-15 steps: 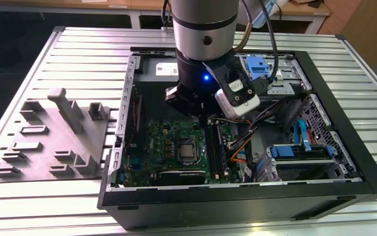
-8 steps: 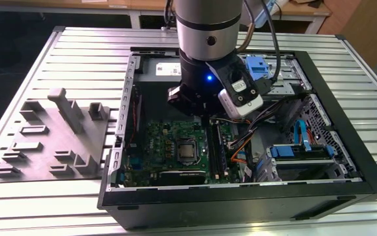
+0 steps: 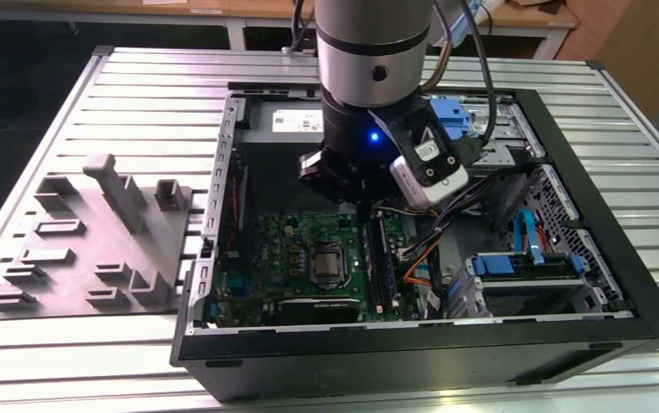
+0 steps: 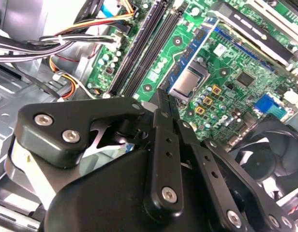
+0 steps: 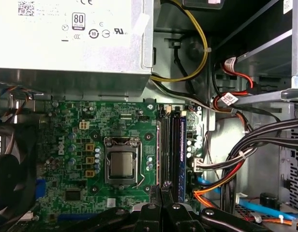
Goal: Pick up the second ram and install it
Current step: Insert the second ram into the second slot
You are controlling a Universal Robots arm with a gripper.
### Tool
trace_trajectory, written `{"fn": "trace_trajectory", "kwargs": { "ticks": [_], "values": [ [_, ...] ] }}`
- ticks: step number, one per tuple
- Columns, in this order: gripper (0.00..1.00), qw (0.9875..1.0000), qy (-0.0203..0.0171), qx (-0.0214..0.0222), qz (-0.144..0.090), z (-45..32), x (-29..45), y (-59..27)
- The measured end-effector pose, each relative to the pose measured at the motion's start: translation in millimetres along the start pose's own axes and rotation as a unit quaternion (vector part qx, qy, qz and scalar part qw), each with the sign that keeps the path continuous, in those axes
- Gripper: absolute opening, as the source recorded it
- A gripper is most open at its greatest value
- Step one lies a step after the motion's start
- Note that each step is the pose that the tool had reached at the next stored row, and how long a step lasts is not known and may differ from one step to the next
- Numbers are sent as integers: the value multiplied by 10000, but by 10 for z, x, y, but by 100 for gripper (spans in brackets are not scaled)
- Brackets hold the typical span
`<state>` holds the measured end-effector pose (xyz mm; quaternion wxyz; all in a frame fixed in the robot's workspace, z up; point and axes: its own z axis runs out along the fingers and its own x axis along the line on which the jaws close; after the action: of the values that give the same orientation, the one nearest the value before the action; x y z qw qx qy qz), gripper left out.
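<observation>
Gripping the second ram (image 4: 166,102), a thin dark blade seen edge-on, the gripper (image 4: 168,118) has its fingers closed on it above the motherboard (image 5: 57,121). The exterior view adds a grey tray (image 3: 77,249) at nine o'clock of the case (image 3: 421,353).

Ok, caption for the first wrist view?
Hand over the motherboard, near the RAM slots beside the CPU socket.

Bright even room light; case interior (image 3: 272,181) shadowed (blue LED (image 3: 372,136) glowing); glare on power supply (image 5: 67,48).
</observation>
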<state>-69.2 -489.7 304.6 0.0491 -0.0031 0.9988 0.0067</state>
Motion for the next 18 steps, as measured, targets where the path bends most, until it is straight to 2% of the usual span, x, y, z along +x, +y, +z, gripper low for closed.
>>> {"fn": "trace_trajectory", "kwargs": {
  "ticks": [2, 8, 18],
  "values": [
    [11, 10000, 0, -16, -36, 6, -4, 0],
    [11, 10000, 6, -18, -51, 56, -21, -1],
    [11, 10000, 6, -29, -25, 149, -107, -3]
  ]
}}
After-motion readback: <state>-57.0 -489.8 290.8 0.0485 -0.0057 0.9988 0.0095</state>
